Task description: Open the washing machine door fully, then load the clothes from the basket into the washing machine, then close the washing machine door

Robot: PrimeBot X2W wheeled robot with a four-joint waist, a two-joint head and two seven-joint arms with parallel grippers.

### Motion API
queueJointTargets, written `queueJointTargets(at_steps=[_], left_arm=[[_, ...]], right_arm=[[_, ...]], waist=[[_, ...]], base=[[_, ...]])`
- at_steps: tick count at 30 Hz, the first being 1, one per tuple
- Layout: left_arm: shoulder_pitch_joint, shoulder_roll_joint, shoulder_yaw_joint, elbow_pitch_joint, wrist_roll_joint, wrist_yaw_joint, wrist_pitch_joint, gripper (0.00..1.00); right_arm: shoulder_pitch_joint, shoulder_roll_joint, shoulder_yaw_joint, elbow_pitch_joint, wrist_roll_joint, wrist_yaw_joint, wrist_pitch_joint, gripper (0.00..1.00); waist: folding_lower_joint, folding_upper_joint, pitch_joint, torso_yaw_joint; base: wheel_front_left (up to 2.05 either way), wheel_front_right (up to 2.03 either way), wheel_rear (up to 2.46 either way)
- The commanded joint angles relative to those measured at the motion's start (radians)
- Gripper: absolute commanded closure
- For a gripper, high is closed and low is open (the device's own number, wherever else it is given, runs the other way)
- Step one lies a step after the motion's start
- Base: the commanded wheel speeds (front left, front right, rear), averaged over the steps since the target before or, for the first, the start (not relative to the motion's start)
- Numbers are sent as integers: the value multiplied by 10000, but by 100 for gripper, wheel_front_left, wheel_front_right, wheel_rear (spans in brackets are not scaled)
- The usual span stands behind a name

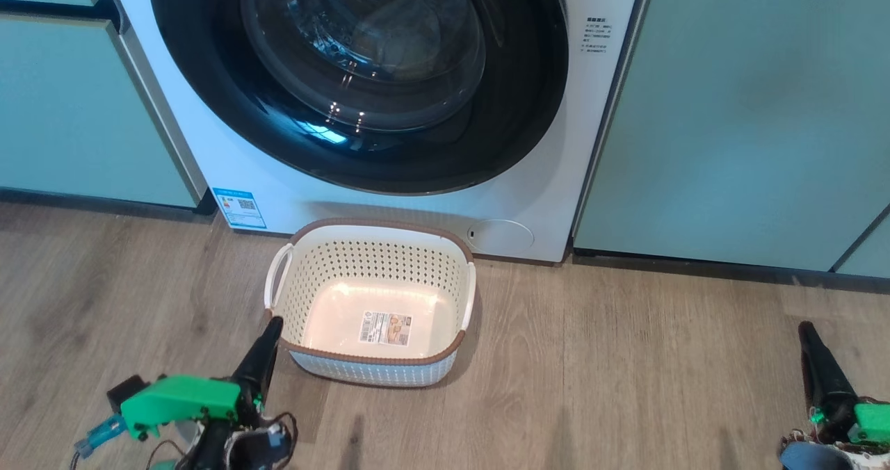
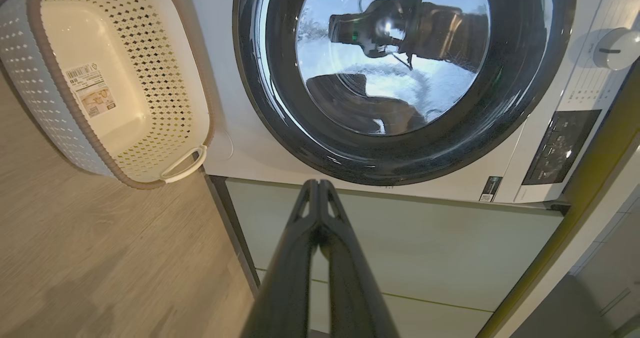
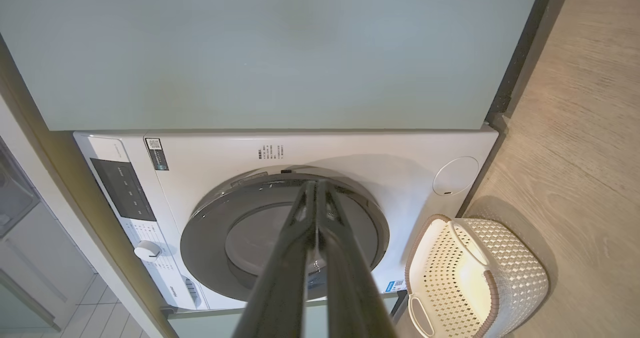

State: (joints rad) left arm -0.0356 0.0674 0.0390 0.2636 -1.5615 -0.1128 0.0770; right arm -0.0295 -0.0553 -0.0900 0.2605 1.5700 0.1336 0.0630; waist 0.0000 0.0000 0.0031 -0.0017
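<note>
The washing machine (image 1: pixel 577 185) stands white between cabinets, and its door (image 1: pixel 532 108), black-rimmed with a glass bowl, lies against its front. On the floor just before it sits the basket (image 1: pixel 375 268), cream with a brown rim. Its inside is bare down to the label sticker (image 1: pixel 384 328). The clothes are out of view. My left gripper (image 1: pixel 272 325) is shut, its tips at the basket's near left corner. Far to the right, my right gripper (image 1: pixel 806 332) is shut low over the floor. The left wrist view has my left gripper (image 2: pixel 318 184) below the door (image 2: pixel 525 93), with the basket (image 2: pixel 150 78) at upper left. The right wrist view has my right gripper (image 3: pixel 315 184) pointing at the door (image 3: pixel 210 238).
Pale green cabinet doors (image 1: pixel 737 108) flank the machine on both sides, another being at the left (image 1: pixel 69 108). The floor (image 1: pixel 626 359) is wood planks. A round service flap (image 1: pixel 499 235) sits low on the machine's front. The control panel (image 2: pixel 560 148) and knob (image 2: pixel 617 49) are at its top.
</note>
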Motion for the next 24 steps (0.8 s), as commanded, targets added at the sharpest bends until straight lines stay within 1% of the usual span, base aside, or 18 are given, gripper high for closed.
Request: queueJointTargets(at_steps=[1,5,24], left_arm=[[-645,31,448,-252,-305,-129,92,100],[-707,1,511,-189,-668,-178,173,100],[-711,-34,561,-188,-626,-178,212,100]], right_arm=[[-672,-220,154,-247,327,-28,120,100],[-755,-219,135,-177,698,-29,203,100],[-761,-167,63,-172,637,-29,261,100]], waist=[[0,0,-1,5],[0,0,-1,17],[0,0,-1,17]], base=[[0,0,0],[0,0,0],[0,0,0]])
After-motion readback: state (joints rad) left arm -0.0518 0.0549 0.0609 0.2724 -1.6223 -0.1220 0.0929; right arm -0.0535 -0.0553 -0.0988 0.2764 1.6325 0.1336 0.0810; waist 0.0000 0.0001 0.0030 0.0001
